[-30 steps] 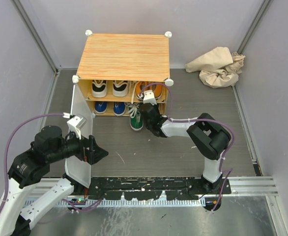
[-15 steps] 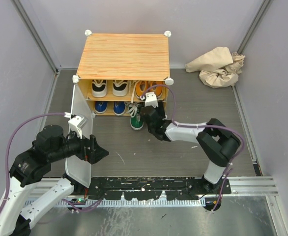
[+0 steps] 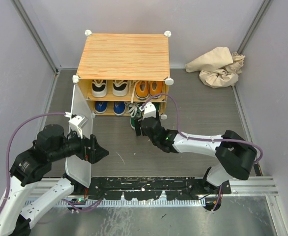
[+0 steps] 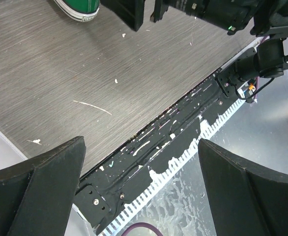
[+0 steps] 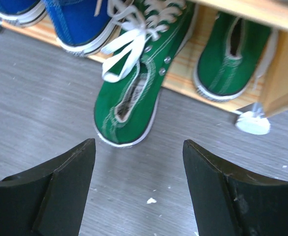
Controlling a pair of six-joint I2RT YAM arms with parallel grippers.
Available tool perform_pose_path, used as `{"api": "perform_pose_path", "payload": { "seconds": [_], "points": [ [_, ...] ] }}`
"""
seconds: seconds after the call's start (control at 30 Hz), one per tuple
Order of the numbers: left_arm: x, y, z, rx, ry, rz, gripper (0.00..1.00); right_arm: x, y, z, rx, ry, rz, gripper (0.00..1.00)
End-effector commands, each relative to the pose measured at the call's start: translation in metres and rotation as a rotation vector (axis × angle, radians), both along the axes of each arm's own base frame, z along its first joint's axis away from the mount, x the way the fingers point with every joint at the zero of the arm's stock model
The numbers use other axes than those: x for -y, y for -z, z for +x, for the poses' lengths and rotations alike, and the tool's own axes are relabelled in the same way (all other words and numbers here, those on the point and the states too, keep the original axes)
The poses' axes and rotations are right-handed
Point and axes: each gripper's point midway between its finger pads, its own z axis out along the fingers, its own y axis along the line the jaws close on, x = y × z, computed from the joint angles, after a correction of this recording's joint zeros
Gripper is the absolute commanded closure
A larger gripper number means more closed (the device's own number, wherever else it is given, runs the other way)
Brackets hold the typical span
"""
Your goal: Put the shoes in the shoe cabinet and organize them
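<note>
One green sneaker (image 5: 129,101) lies half out of the shoe cabinet (image 5: 183,84).
Right gripper (image 5: 138,146) gapes empty just behind its heel; second green sneaker (image 5: 230,61) sits inside, ahead and right; left gripper (image 4: 140,147) gapes too.

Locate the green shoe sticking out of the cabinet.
Right wrist view, centre: the green shoe has its toe on the lower shelf and its heel on the floor, between a blue shoe and the other green shoe.

A green lace-up sneaker (image 5: 129,98) lies heel-out, half inside the orange wood-grain shoe cabinet (image 3: 124,54), beside its shelved green mate (image 5: 230,59).
</note>
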Motion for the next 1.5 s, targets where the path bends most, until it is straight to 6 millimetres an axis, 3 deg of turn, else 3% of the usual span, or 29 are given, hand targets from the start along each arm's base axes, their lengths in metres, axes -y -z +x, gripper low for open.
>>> {"api": "perform_pose_path", "payload": {
  "seconds": [0.0,0.3,0.5,0.53,0.6,0.67,0.83,1.03,1.23,1.47],
  "points": [
    [0.004,-0.013,0.005,0.063,0.014,-0.025,0.02,-0.031,-0.002,-0.001,-0.026,-0.054,0.108,0.24],
    [0.002,-0.013,0.003,0.068,0.011,-0.031,0.02,-0.055,0.012,0.019,-0.015,-0.035,0.120,0.27],
    [0.001,-0.011,0.002,0.068,0.012,-0.029,0.02,-0.053,0.020,0.032,0.036,0.024,0.109,0.42],
    [0.001,-0.011,0.002,0.068,0.012,-0.027,0.02,-0.053,0.021,0.034,0.041,0.033,0.102,0.51],
    [0.001,-0.010,0.001,0.067,0.012,-0.025,0.02,-0.049,0.019,0.036,0.052,0.050,0.090,0.87],
    [0.000,-0.010,0.001,0.068,0.009,-0.025,0.02,-0.043,0.010,0.036,0.088,0.075,0.110,0.98],
    [0.000,-0.010,0.001,0.068,0.009,-0.026,0.02,-0.023,-0.041,0.039,0.269,0.179,0.219,0.99],
    [0.000,-0.009,0.002,0.062,0.006,-0.027,0.02,-0.031,-0.074,0.056,0.386,0.192,0.236,0.99],
    [0.000,-0.008,0.002,0.059,0.005,-0.022,0.02,-0.041,-0.072,0.084,0.399,0.225,0.234,0.99],
    [0.000,-0.008,0.001,0.059,0.008,-0.024,0.02,-0.049,-0.049,0.116,0.382,0.264,0.202,0.99]
  ]
}}
